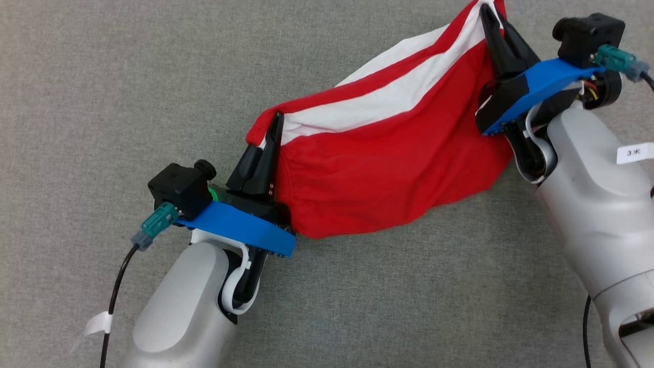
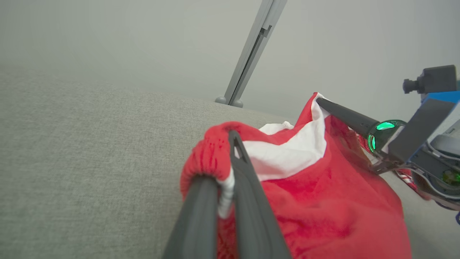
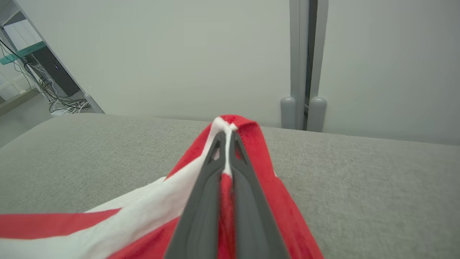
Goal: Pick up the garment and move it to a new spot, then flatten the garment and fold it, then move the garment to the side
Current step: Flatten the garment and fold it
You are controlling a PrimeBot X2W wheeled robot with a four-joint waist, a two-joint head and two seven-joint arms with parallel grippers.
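Grey woven surface (image 1: 102, 76) meeting pale wall panels (image 3: 179, 54) at the far side. Stretching red-and-white garment (image 1: 388, 163) diagonally over it, near left to far right. Pinching gathered near-left corner with left gripper (image 1: 276, 125), fingers closed on cloth. Pinching far-right corner with right gripper (image 1: 489, 20), fingers clamped tight on fabric.

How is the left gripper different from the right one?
In the head view the left gripper is lower, the right gripper up by the top edge. The left gripper pinches a bunched red edge, the right gripper a thin red-and-white fold. Both are shut on the garment.
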